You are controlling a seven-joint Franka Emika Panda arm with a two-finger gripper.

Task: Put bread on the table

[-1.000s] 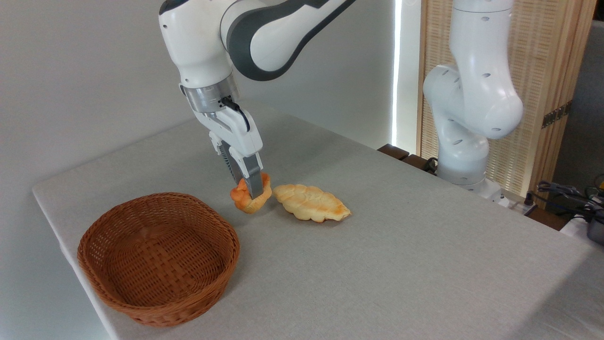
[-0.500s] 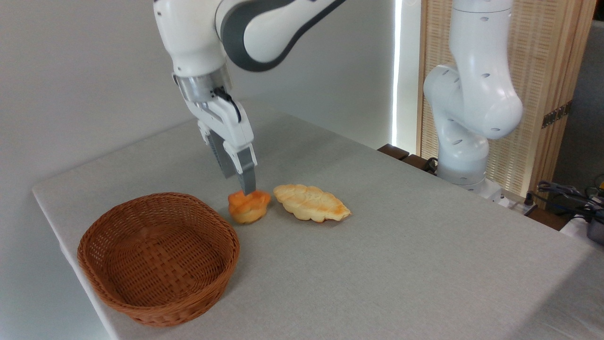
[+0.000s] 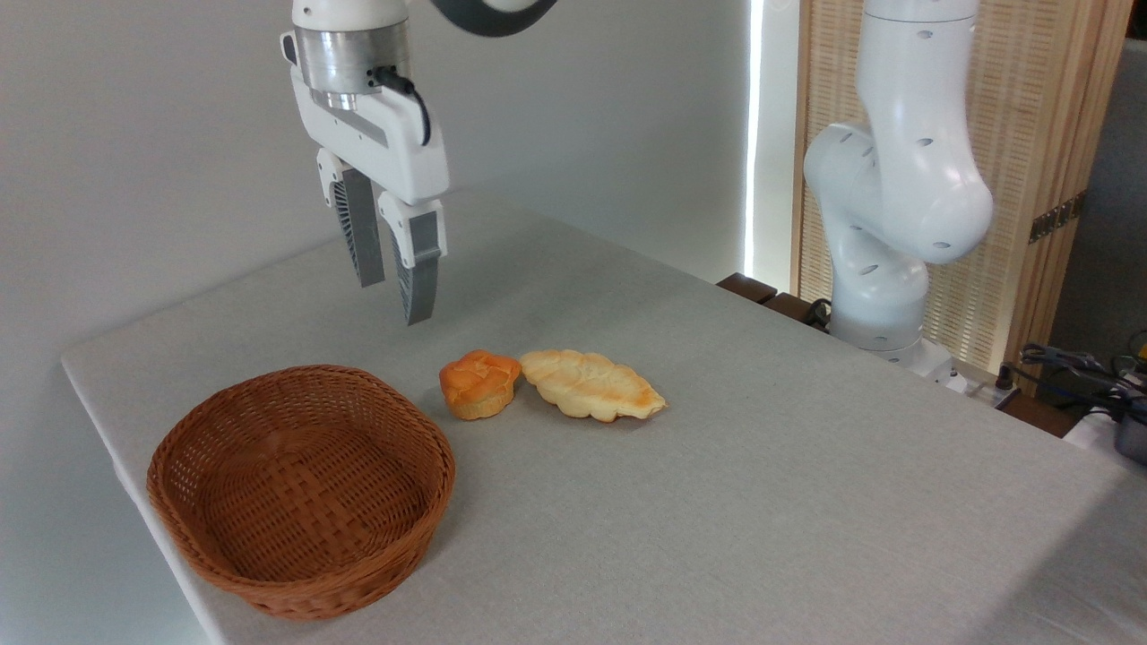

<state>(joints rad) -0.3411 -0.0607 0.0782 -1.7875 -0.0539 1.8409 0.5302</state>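
- Where the bread [image 3: 480, 382] sits, it rests on the table [image 3: 771, 502] by itself, its knotted orange-golden top facing up, with nothing gripping it.
- Just to its right lies a longer, paler leaf-shaped pastry [image 3: 591, 383], flat on the cloth, its near tip touching or almost touching the bun; which of the two cannot be told.
- To the lower left stands a brown wicker basket [image 3: 301, 487], near the table's left edge and a little apart from the bun; a strip of bare cloth shows between them.
- Nothing covers the bun or stands between it and the camera.
- Above and to the left of the bun hangs the gripper [image 3: 392, 296], well clear of it, its grey ribbed fingers [image 3: 418, 279] pointing down at the table with a wide gap between them and nothing held.
- Its white wrist and silver flange rise out of the top of the picture, while the arm's thick white base [image 3: 883, 269] stands at the far right edge of the table, before a slatted wooden screen [image 3: 1048, 134].
- Inside the basket only its woven floor and walls show.
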